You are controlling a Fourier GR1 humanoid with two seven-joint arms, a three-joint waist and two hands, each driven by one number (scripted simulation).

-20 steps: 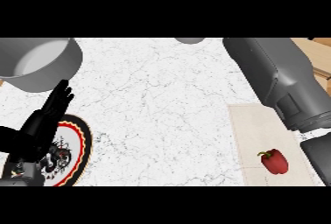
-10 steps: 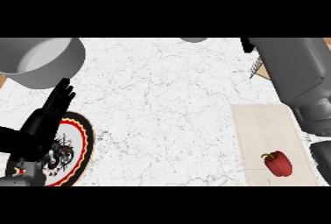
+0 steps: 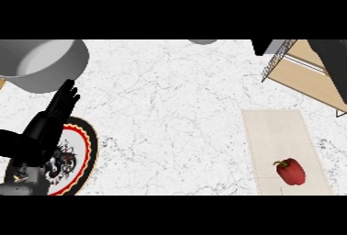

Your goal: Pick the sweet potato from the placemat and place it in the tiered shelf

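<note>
No sweet potato shows in the head view. The beige placemat point(image 3: 278, 133) lies at the right and carries only a red bell pepper point(image 3: 290, 171) near its front. The wire-framed tiered shelf point(image 3: 298, 75) with wooden boards stands at the top right corner. A black shape over the shelf's right side is my right hand point(image 3: 333, 64), cut off by the view's edge; whether it holds anything is hidden. My left hand point(image 3: 51, 124) rests open at the left, fingers pointing up, above a plate.
A grey pot point(image 3: 41, 62) stands at the top left. Under my left hand lies a round plate point(image 3: 81, 158) with a red and yellow rim and a dark printed design on it. A small grey object point(image 3: 202, 41) peeks in at the top edge.
My right forearm has swung up and to the right, off the placemat, so that the whole mat and the shelf now show. The left hand and the pepper have stayed put.
</note>
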